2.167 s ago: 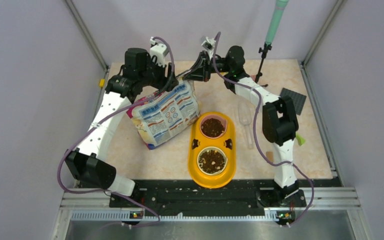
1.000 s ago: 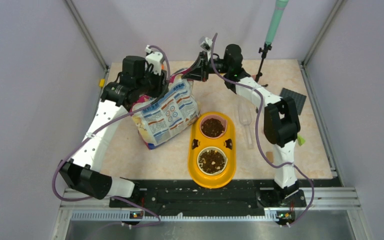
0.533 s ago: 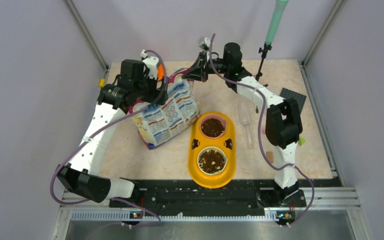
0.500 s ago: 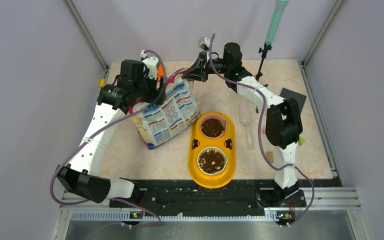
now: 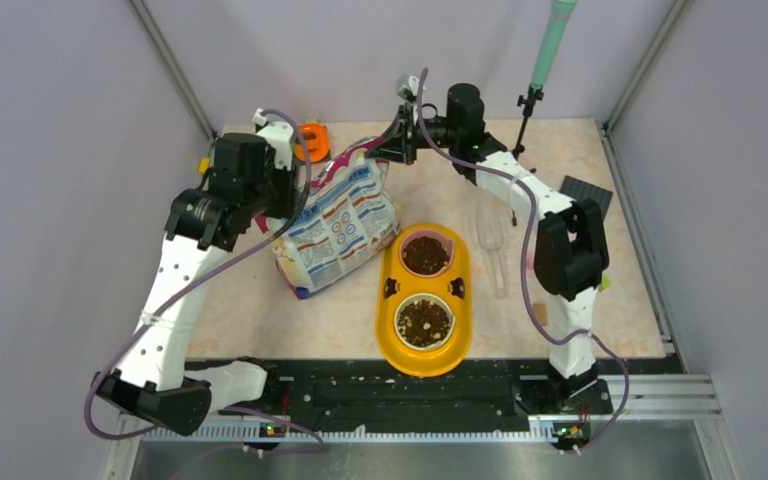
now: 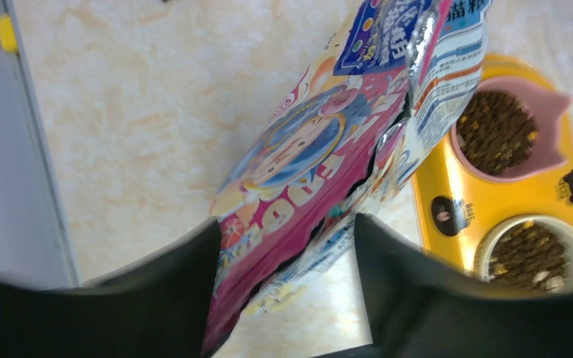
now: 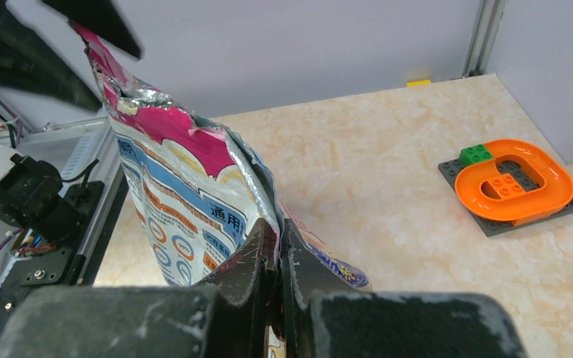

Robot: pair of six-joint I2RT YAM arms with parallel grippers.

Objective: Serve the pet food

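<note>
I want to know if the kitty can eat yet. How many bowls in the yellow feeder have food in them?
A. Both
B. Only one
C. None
A: the pink bowl and the white bowl in the yellow feeder each hold brown kibble.
</note>
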